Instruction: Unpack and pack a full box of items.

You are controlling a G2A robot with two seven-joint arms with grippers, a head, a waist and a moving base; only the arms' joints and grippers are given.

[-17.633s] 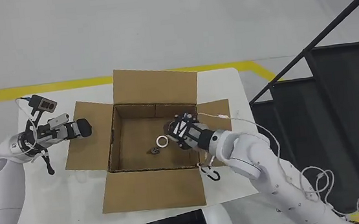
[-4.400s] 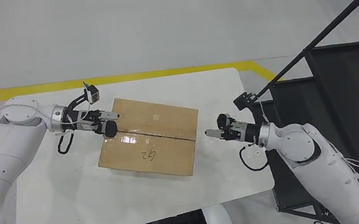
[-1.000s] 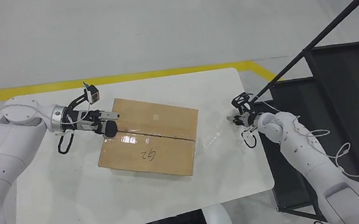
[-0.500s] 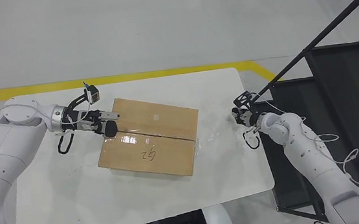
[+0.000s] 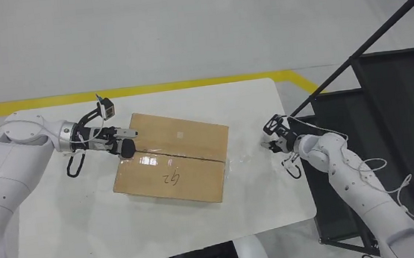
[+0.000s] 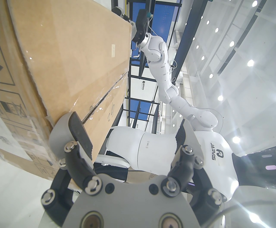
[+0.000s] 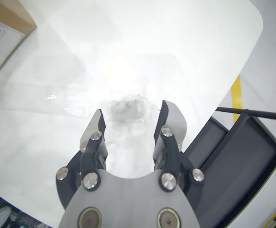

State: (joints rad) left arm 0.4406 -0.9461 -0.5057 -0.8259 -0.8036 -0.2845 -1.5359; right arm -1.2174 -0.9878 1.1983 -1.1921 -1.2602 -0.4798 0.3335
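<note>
A shut cardboard box (image 5: pixel 172 158) with clear tape along its seam lies in the middle of the white table (image 5: pixel 89 230). My left gripper (image 5: pixel 122 146) is open at the box's left end, one pad (image 6: pixel 78 131) resting against the top edge of the box (image 6: pixel 64 54). My right gripper (image 5: pixel 272 139) hangs open near the table's right edge. A crumpled wad of clear tape (image 7: pixel 127 108) lies on the table just beyond the right gripper (image 7: pixel 132 114), not gripped. A loose clear strip (image 7: pixel 54 97) trails from the wad toward the box corner (image 7: pixel 13 19).
A black metal staircase and rail (image 5: pixel 384 104) stand close to the table's right side. A yellow floor line (image 5: pixel 54 102) runs behind the table. The table's rounded corner (image 7: pixel 256 23) is close to the right gripper. The right arm (image 6: pixel 159 54) shows beyond the box.
The right gripper has shifted slightly toward the box and down over the tape wad. The left arm and the box have not moved.
</note>
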